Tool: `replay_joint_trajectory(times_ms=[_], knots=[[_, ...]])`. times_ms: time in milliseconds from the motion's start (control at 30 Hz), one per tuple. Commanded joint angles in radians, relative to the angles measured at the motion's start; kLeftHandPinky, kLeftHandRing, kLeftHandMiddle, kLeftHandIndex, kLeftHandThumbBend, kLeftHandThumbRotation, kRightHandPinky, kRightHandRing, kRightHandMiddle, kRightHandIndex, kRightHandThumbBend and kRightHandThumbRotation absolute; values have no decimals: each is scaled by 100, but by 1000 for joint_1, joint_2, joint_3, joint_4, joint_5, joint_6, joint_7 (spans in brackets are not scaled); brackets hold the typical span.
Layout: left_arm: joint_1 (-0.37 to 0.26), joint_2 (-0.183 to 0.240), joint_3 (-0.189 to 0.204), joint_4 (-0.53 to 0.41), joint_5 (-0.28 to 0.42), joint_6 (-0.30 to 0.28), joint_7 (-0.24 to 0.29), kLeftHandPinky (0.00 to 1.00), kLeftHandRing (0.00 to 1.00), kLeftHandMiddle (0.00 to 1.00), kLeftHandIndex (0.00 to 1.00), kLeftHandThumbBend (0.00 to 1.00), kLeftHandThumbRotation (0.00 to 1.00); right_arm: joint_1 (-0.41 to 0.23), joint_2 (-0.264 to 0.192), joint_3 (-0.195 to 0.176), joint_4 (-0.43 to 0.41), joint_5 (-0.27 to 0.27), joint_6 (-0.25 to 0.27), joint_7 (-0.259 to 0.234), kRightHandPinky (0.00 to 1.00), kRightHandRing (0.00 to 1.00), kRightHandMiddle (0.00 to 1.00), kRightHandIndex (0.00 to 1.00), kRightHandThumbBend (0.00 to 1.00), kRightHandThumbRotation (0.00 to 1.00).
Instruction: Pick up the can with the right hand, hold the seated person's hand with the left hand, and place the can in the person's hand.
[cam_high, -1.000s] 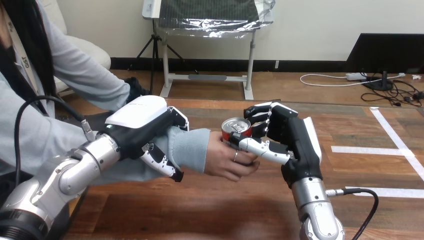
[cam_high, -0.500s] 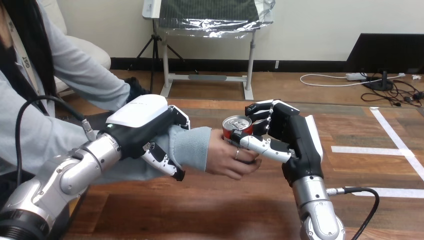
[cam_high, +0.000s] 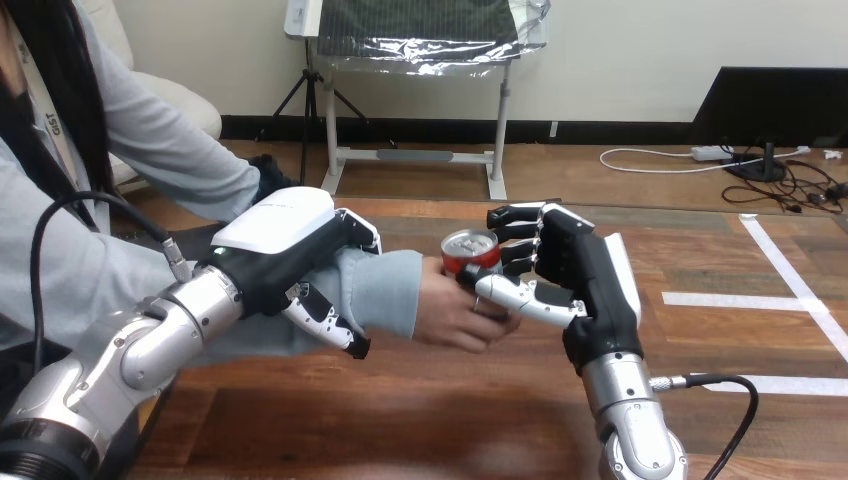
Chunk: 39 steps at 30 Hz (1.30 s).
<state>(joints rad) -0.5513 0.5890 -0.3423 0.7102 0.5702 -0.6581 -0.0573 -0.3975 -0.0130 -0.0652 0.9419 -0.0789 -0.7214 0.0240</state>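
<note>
The can (cam_high: 470, 250) stands upright between the right hand's (cam_high: 585, 275) curled fingers and thumb, which clasp it. The person's hand (cam_high: 455, 312) wraps the can's lower part from the left. The left hand (cam_high: 280, 235) is over the person's sleeved forearm (cam_high: 385, 290).

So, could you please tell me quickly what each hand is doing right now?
Left hand: fingers curled above the person's forearm.
Right hand: closed on the can, which the person's hand also touches.
</note>
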Motion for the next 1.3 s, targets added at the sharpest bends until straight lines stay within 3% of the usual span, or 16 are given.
replay_joint_trajectory(times_ms=[0, 200, 233, 367, 633, 900, 1033, 1133, 1267], knots=[[-37, -24, 8, 3, 8, -14, 44, 55, 61, 65, 68, 99, 22, -63, -13, 25, -55, -12, 6, 12, 70, 76, 77, 79, 92, 19], [-29, -21, 4, 4, 32, -9, 69, 62, 69, 74, 79, 100, 31, -59, -25, 36, -66, -22, 22, 9, 81, 84, 84, 87, 95, 27], [-28, -20, 3, 2, 36, -8, 74, 68, 74, 77, 82, 100, 33, -59, -26, 37, -66, -24, 23, 7, 84, 85, 85, 89, 97, 30], [-24, -19, 1, 13, 51, -37, 108, 76, 80, 82, 87, 100, 37, -57, -35, 44, -69, -34, 24, 5, 87, 87, 87, 92, 99, 35], [-8, -19, 6, -7, 59, -27, 105, 88, 91, 92, 95, 100, 45, -51, -54, 60, -80, -54, 40, 6, 91, 91, 91, 97, 100, 46], [12, -26, 16, -10, 53, -46, 133, 92, 96, 98, 99, 100, 50, -45, -65, 65, -85, -44, 42, 33, 93, 94, 93, 100, 100, 54], [21, -26, 14, -15, 61, -48, 150, 92, 97, 99, 100, 100, 52, -42, -72, 71, -85, -64, 33, 15, 93, 94, 93, 100, 100, 57], [22, -30, 11, -4, 63, -60, 170, 92, 97, 100, 100, 100, 54, -39, -72, 69, -89, -47, 36, 39, 93, 95, 94, 100, 100, 59], [33, -33, 11, -3, 65, -67, 192, 92, 98, 100, 100, 100, 57, -31, -80, 80, -95, -73, 26, 20, 94, 95, 95, 100, 100, 61]])
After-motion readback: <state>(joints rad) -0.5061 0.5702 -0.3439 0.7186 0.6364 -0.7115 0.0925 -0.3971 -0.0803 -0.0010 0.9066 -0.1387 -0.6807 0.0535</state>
